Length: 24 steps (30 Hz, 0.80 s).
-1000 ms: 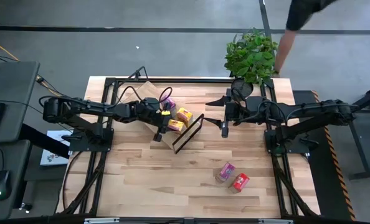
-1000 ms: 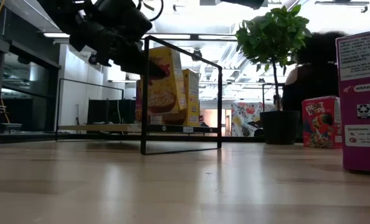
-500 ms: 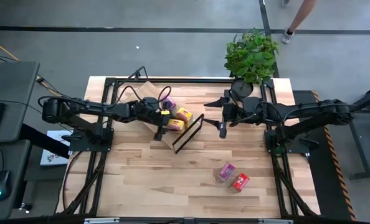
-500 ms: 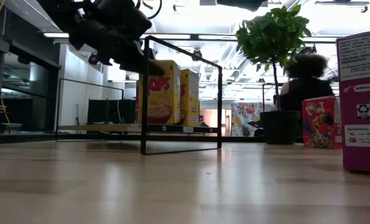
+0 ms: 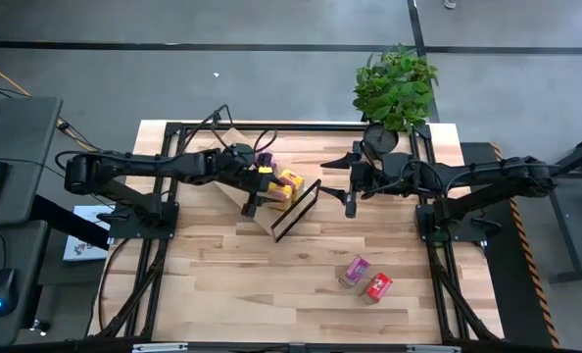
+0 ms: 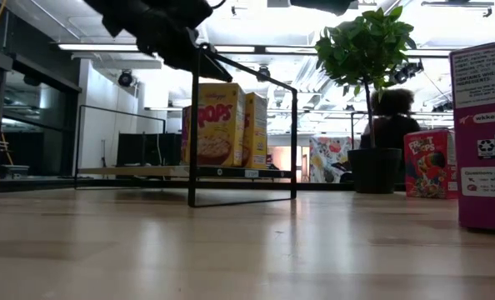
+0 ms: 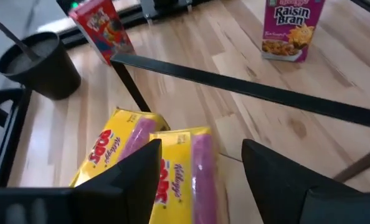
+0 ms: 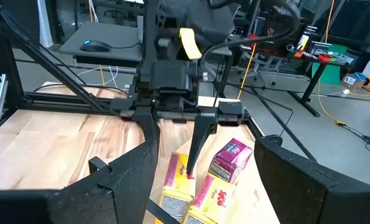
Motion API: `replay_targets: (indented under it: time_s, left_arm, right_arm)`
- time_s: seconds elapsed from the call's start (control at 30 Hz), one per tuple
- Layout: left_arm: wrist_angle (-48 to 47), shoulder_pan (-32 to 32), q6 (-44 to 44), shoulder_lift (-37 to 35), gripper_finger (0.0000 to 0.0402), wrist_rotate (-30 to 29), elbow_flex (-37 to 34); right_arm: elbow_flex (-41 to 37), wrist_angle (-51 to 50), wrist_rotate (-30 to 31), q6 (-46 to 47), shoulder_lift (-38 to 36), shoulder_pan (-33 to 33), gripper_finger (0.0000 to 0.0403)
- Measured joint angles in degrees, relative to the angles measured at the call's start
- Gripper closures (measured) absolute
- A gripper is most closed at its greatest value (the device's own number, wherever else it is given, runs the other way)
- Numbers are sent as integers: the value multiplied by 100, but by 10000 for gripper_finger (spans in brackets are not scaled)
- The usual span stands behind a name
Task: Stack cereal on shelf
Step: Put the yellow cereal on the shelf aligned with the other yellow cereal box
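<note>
Two yellow cereal boxes [image 6: 216,125] [image 6: 254,129] stand upright side by side on their bottom ends on the shelf board [image 5: 234,147], next to its black wire frame [image 5: 296,211]. A pink-purple box [image 8: 230,158] stands upright on the board behind them. My left gripper [image 7: 200,149] hangs open just above the yellow boxes [image 7: 185,168], touching nothing. My right gripper [image 5: 350,204] waits open beyond the wire frame, with nothing between its fingers [image 8: 129,168]. Another pink-purple box [image 5: 355,270] and a red box [image 5: 377,286] stand on the table's near right.
A potted green plant [image 5: 396,90] stands at the table's far right corner, close behind my right arm. A black metal frame runs along the table's edges [image 5: 173,127]. Bare tabletop [image 5: 252,284] lies at the near left.
My left gripper has let go of the nearer yellow box and risen straight up. The box, tilted in the gripper a second ago, now stands upright on the shelf beside the other yellow box. A person beyond the far edge has walked off.
</note>
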Motion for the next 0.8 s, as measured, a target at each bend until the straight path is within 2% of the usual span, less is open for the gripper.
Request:
replay_targets:
  time_s: [0.1,0.2,0.3,0.37,0.43,0.5,0.63,0.73,0.8]
  left_arm:
    - [-751,-24,-175,0,194,-34,325]
    - [-1227,-148,-544,-174,215,-390,410]
    - [-1346,-427,-1036,-473,264,-1157,319]
    - [-1238,-681,-1355,-776,311,-1650,96]
    - [-734,-960,-1761,-1149,365,-2089,-314]
    - [107,-1241,-2264,-1551,390,-2323,-952]
    - [2193,-1656,-3567,-1945,397,-2347,-2425]
    - [3482,-1802,-4470,-1716,400,-2485,-3286]
    - [3904,-1857,-4838,-1447,401,-2828,-3571]
  right_arm:
    - [0,-2,0,-2,0,-2,139]
    - [0,-4,0,-7,0,-1,139]
    - [0,-15,0,-10,-1,-2,139]
    - [0,-47,0,-13,-2,0,139]
    - [0,-50,0,-13,-2,-1,139]
    - [0,-50,0,-14,-2,-2,139]
    - [0,-52,0,-46,-2,-2,139]
    - [0,-50,0,-59,-2,-2,139]
    - [0,-50,0,-59,-2,-2,139]
